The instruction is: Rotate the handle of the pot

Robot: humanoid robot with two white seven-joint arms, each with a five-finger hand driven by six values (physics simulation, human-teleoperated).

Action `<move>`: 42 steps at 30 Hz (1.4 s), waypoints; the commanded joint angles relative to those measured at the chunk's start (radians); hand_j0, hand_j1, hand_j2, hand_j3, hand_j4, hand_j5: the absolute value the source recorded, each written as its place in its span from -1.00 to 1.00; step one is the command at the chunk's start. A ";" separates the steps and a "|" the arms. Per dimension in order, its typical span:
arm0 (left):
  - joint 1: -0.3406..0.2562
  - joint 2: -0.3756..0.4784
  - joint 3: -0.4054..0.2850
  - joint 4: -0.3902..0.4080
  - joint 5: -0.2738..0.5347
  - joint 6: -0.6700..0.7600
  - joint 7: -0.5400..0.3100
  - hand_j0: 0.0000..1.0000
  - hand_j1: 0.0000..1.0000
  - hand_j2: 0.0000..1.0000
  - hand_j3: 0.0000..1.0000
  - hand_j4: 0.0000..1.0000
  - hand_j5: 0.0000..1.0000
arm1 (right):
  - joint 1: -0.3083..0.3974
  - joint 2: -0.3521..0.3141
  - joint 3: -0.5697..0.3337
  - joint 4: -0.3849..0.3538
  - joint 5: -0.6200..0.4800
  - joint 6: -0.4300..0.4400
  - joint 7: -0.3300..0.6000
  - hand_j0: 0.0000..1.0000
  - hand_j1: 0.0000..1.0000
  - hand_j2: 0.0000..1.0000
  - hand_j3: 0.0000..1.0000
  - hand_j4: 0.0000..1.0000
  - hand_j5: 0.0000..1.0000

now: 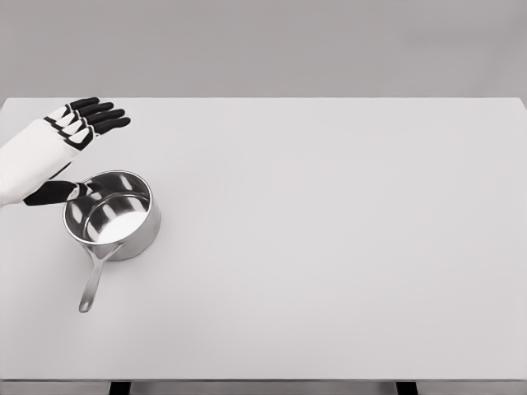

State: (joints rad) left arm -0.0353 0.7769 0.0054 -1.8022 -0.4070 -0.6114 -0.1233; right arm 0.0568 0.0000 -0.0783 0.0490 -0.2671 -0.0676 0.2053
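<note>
Left robot hand (70,136) open, empty, beside shiny round steel pot (113,216) on white bench (329,247). Rigid, slippery, probably light; best pushed at thin handle (93,281).

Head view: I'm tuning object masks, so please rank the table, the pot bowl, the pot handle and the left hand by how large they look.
1. Table, by far.
2. Pot bowl.
3. Left hand, open; it looks similar to the bowl, so that order is unsure.
4. Pot handle, thinnest.
</note>
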 commanded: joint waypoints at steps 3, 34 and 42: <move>0.000 0.002 -0.001 0.000 0.005 0.001 0.001 1.00 1.00 1.00 1.00 1.00 1.00 | 0.000 0.000 0.000 0.000 0.000 0.000 0.000 1.00 1.00 1.00 1.00 1.00 1.00; -0.330 0.160 -0.650 -0.002 -0.006 0.001 -0.064 1.00 1.00 1.00 1.00 1.00 1.00 | 0.000 0.000 0.000 0.000 0.000 0.000 0.000 1.00 1.00 1.00 1.00 1.00 1.00; -0.308 0.166 -0.650 -0.003 -0.052 0.001 -0.062 1.00 1.00 1.00 1.00 1.00 1.00 | 0.000 0.000 0.000 0.000 0.000 -0.001 0.000 1.00 1.00 1.00 1.00 1.00 1.00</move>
State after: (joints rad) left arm -0.3436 0.9411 -0.6445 -1.8041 -0.4542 -0.6118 -0.1864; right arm 0.0568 0.0000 -0.0783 0.0490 -0.2671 -0.0677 0.2053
